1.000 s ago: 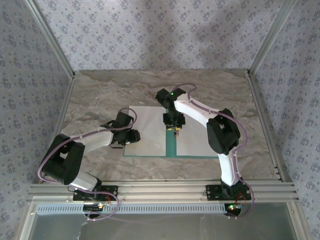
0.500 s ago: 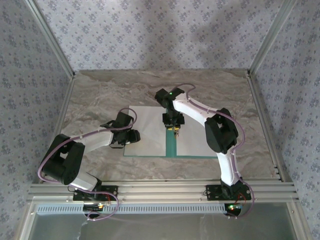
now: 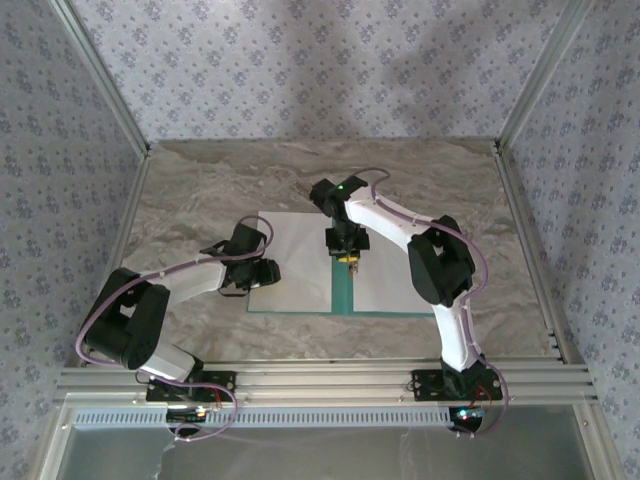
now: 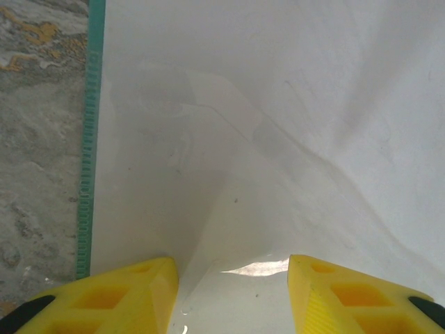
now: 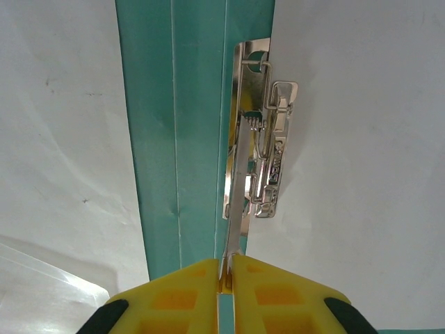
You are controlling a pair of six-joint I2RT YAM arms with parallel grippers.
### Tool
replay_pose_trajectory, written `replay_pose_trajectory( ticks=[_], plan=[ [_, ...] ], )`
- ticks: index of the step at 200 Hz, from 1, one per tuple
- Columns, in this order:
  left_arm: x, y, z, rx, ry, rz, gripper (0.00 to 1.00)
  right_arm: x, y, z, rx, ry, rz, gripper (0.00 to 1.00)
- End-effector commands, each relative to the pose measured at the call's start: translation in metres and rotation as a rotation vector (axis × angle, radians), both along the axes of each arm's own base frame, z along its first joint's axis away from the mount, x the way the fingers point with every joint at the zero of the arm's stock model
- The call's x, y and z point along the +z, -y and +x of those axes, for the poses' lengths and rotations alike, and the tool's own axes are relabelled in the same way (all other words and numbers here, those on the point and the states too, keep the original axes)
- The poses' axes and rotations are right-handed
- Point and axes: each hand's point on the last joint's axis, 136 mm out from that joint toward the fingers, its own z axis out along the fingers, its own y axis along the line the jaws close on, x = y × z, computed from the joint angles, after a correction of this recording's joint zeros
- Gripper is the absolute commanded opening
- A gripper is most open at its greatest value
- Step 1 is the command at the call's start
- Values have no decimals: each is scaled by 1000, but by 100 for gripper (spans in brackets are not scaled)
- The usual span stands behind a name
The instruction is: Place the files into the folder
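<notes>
Folder [image 3: 340, 292] lies open and flat on the bench [image 3: 190, 200], its green spine [image 5: 181, 139] showing as a strip down the middle; left sheet [image 3: 298, 262], plain white, covers the folder's left half; right sheet [image 3: 388, 285], also white, covers its right half; both lie inside the folder's outline, with a thin green border visible along the near edge. Right end effector [image 3: 347, 262] sits over the spine, toward the folder's far end; in the wrist view its yellow fingers [image 5: 184, 292] stand almost together, pinching a thin upright lever of the metal clip [image 5: 268, 139]; the clip is fixed just right of the spine, at the inner edge of the right sheet. Left end effector [image 3: 258, 272] is at the folder's left edge; in the wrist view its jaws stand moderately apart with nothing gripped between them, tips low over the left sheet, which shows soft creases; the folder's green edge runs just outside that sheet, bare bench beyond it; whether the tips press on the paper cannot be told.
</notes>
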Motion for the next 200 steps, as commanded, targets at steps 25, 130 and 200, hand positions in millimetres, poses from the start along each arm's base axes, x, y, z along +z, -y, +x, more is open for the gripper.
replay_pose_trajectory(
  ticks=[25, 130, 200],
  plan=[
    [-21, -10, -18, -11, -95, 49, 48, -1, 11, -9, 54, -32, -87, 13],
    [-22, -14, -19, 16, -101, 57, 48, -9, 23, -17, 65, -55, -150, 13],
    [-23, -14, -19, 23, -109, 59, 48, -20, 25, -22, 61, -70, -155, 12]
  ],
)
